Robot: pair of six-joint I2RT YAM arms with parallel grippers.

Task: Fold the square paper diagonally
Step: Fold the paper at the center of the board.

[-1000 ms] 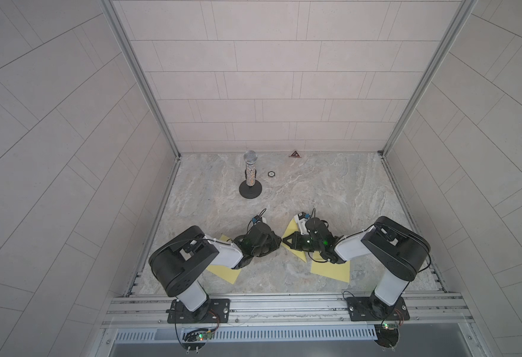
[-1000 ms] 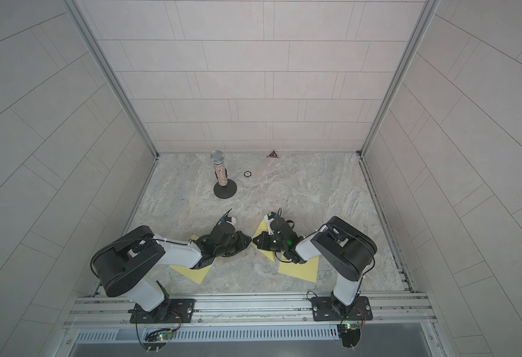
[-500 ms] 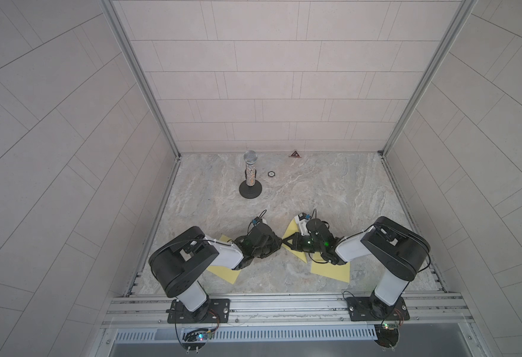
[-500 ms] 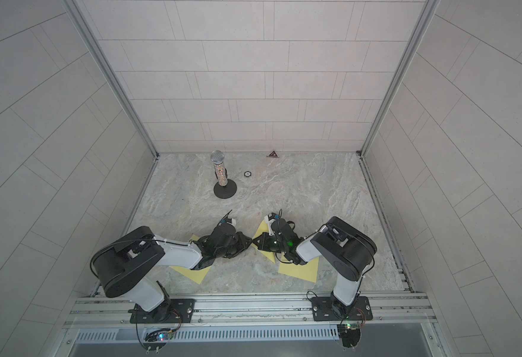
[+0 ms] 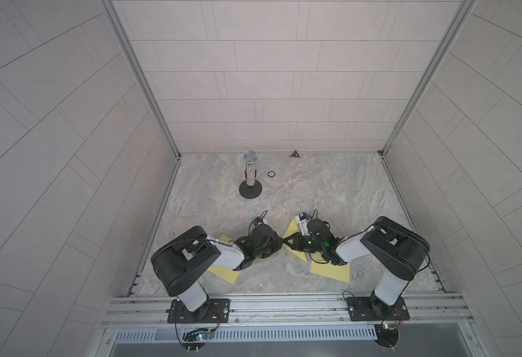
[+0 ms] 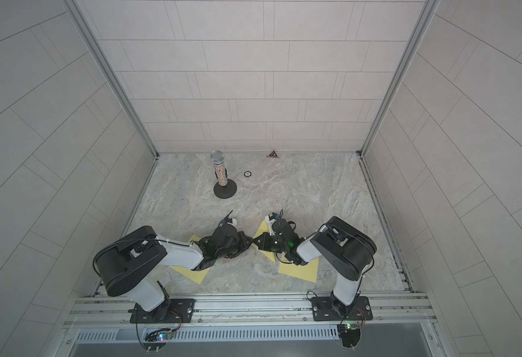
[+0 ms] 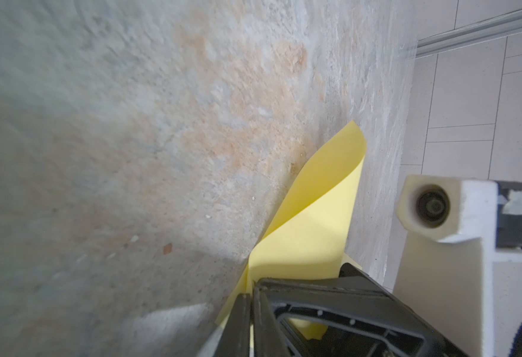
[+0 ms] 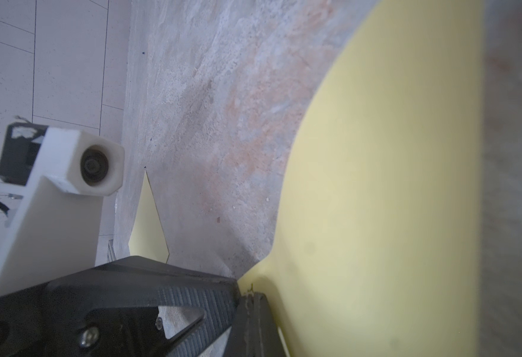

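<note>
The yellow square paper (image 5: 292,230) (image 6: 261,231) lies at mid-table between my two arms, one part raised and curled over. In the left wrist view this paper (image 7: 312,222) bends upward. My left gripper (image 7: 251,298) is shut on its near edge, with the sheet pinched between the black fingers. My right gripper (image 8: 248,295) is shut on an edge of the same paper (image 8: 377,185). In both top views the left gripper (image 5: 279,243) (image 6: 248,243) and right gripper (image 5: 286,243) (image 6: 255,242) meet tip to tip over the sheet. The arms hide most of it.
A second yellow sheet (image 5: 222,271) lies under the left arm and a third (image 5: 330,269) beside the right arm. A microphone on a round stand (image 5: 250,173), a small ring (image 5: 271,173) and a triangular marker (image 5: 294,154) stand near the back wall.
The left gripper's jaws have closed the last bit onto the paper's edge. Both arms stay almost where they were.
</note>
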